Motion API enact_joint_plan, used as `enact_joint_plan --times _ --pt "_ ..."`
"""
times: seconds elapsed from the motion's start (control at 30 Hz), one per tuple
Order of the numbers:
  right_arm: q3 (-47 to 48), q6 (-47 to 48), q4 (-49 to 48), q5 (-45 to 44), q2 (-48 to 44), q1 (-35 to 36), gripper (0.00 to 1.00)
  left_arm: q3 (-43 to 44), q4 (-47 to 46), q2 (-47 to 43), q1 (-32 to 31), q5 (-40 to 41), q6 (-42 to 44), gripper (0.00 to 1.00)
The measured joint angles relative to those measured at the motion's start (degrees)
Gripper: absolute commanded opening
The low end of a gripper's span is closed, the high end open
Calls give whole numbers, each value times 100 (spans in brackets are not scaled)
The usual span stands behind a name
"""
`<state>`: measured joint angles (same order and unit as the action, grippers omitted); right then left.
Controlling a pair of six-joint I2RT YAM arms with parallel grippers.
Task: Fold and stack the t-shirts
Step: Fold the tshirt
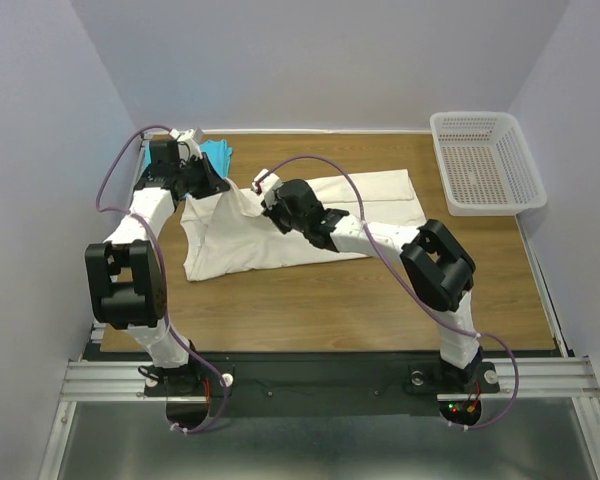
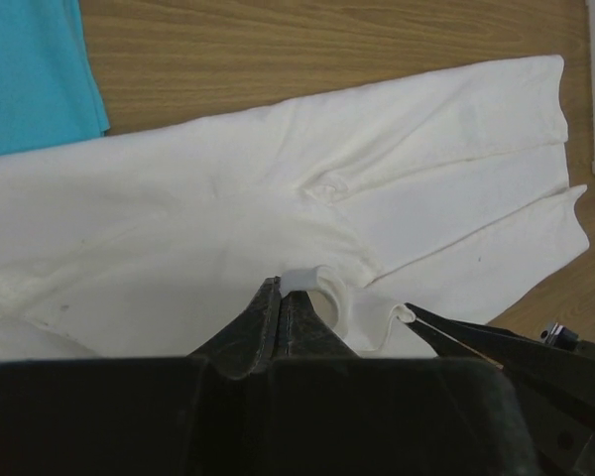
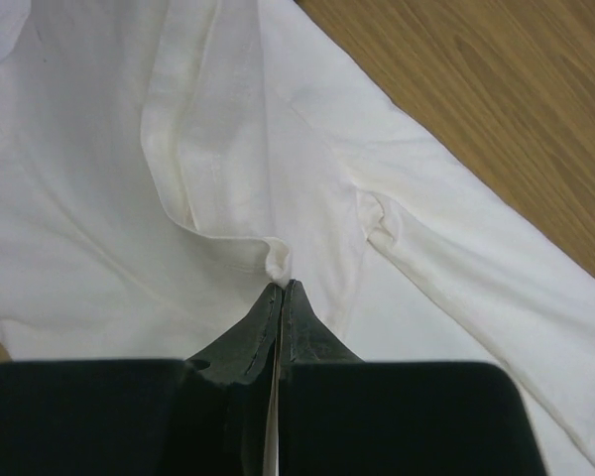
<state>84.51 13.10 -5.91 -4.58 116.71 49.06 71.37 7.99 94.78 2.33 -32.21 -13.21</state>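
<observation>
The cream t-shirt (image 1: 280, 225) lies spread across the middle of the wooden table (image 1: 360, 300). My left gripper (image 1: 218, 188) is shut on a fold of its edge at the shirt's upper left, shown in the left wrist view (image 2: 281, 288). My right gripper (image 1: 268, 198) is shut on a pinch of the same edge close by, shown in the right wrist view (image 3: 281, 288). Both hold the cloth lifted a little off the table. The cream shirt fills both wrist views (image 2: 278, 198) (image 3: 228, 149). The turquoise t-shirt (image 1: 218, 153) lies at the back left, partly hidden by my left arm, and shows in the left wrist view (image 2: 35, 69).
A white perforated plastic basket (image 1: 485, 165) stands at the back right corner. Grey walls close in the table on three sides. Bare wood shows in front of the shirt and to its right.
</observation>
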Motion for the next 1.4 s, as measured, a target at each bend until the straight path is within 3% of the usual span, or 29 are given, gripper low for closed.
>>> enact_joint_plan --times 0.9,1.4 --pt "52 -1051 55 981 326 -605 1 380 0 435 -57 -15 380 0" --pt "382 -1644 76 850 448 -750 1 529 2 595 -149 57 396 0"
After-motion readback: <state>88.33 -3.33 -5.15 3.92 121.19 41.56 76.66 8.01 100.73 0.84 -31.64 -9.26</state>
